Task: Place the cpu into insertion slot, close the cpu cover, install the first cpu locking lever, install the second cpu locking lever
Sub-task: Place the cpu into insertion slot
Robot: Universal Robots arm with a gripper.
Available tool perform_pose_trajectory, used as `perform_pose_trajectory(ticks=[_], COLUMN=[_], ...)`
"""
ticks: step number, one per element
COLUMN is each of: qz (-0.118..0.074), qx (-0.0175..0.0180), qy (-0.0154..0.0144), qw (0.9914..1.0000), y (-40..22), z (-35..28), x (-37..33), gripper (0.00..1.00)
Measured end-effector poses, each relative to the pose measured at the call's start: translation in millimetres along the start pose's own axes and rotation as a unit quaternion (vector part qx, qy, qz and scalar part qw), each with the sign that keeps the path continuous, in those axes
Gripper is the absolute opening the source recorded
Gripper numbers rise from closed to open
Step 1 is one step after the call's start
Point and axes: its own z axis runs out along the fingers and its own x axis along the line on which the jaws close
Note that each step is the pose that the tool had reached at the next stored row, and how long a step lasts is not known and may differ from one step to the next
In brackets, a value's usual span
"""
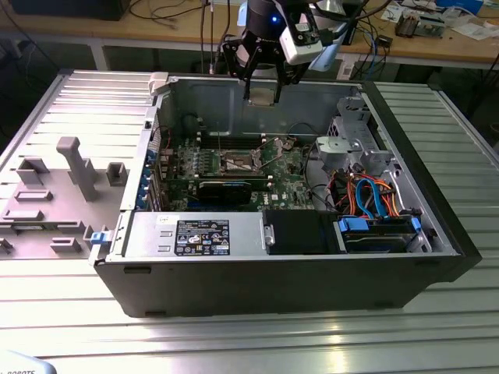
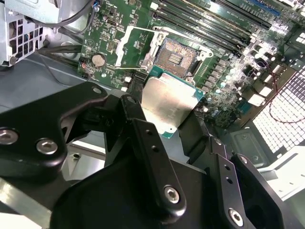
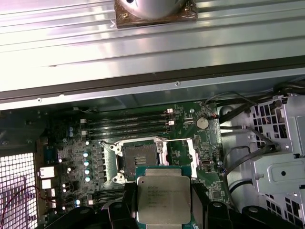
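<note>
One cpu (image 3: 163, 198) clamped in claw (image 3: 163, 209), high above uncovered insertion slot (image 3: 138, 160)

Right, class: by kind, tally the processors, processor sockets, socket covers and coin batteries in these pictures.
cpu: 1, gripped in the pincer
insertion slot: 1
cpu cover: 1, swung open
coin battery: 1
Total: 4
</note>
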Motion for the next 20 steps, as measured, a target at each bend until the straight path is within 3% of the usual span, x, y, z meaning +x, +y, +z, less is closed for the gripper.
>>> perform_pose_trajectory(ticks=[20], qz=[0.018], qx=[-0.0003], qy=[-0.0016], qw=[0.99984], y=[0.0], z=[0.1], x=[0.0], gripper=[0.55])
